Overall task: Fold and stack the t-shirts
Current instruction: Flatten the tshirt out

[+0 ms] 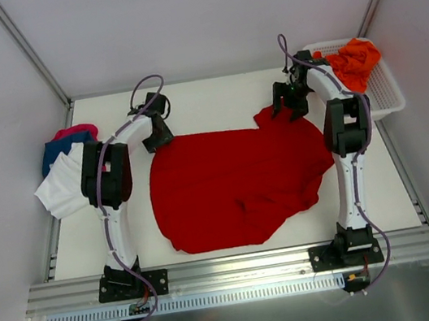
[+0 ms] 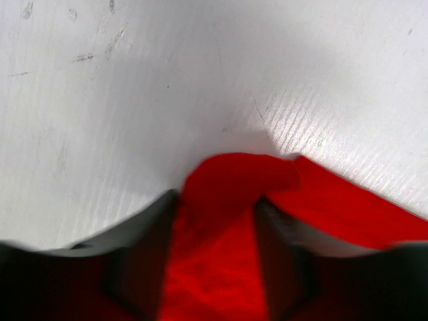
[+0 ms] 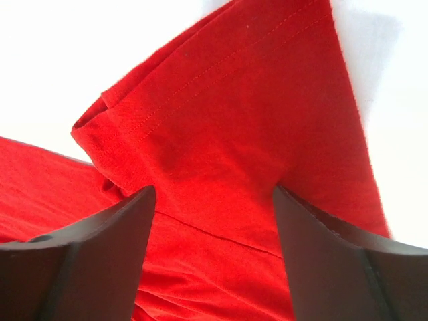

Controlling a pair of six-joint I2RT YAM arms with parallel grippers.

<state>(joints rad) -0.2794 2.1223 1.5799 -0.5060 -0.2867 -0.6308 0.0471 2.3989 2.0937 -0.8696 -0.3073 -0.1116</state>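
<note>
On the white table [image 1: 212,99] the deep red t-shirt [image 1: 235,182] lies spread. My left gripper [image 1: 162,132] is closing on its far-left corner; my right gripper [image 1: 288,103] straddles its far-right sleeve, jaws apart.

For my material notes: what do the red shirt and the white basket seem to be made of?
The red shirt looks like soft matte knit cloth, probably cotton: it wrinkles, and a stitched hem shows on the sleeve. The white basket looks like hard plastic, judging by its thin open mesh wall, though the fixed camera shows it too small to be sure.
</note>
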